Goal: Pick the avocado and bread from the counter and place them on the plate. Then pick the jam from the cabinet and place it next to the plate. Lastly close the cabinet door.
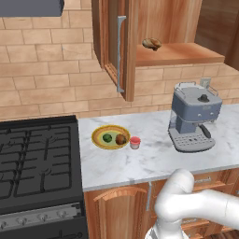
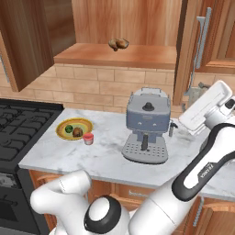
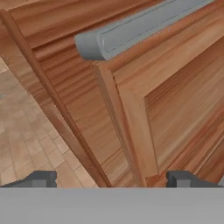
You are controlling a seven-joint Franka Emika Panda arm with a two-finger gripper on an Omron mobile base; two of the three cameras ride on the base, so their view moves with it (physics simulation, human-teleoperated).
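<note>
The plate [image 1: 99, 134] [image 2: 62, 128] lies on the counter [image 1: 140, 163] [image 2: 92, 158] with the avocado [image 1: 107, 137] [image 2: 69, 129] and the bread [image 1: 121, 139] [image 2: 78, 132] on it. Just right of the plate stands the jam [image 1: 135, 142] [image 2: 88, 137]. The cabinet [image 1: 177, 53] [image 2: 119, 55] is open. One cabinet door [image 1: 112, 37] swings out on the left. My gripper [image 3: 111, 179] [image 2: 189, 97] is open, empty, close to the right cabinet door [image 2: 215, 36] [image 3: 87, 100], below the end of its grey bar handle [image 3: 144, 26] [image 2: 202, 41].
A lumpy tan pastry [image 1: 151, 44] [image 2: 118, 43] lies on the cabinet shelf. A grey coffee machine [image 1: 193, 116] [image 2: 146, 126] stands on the counter right of the jam. The black stove [image 1: 37, 163] [image 2: 18, 124] is at the left.
</note>
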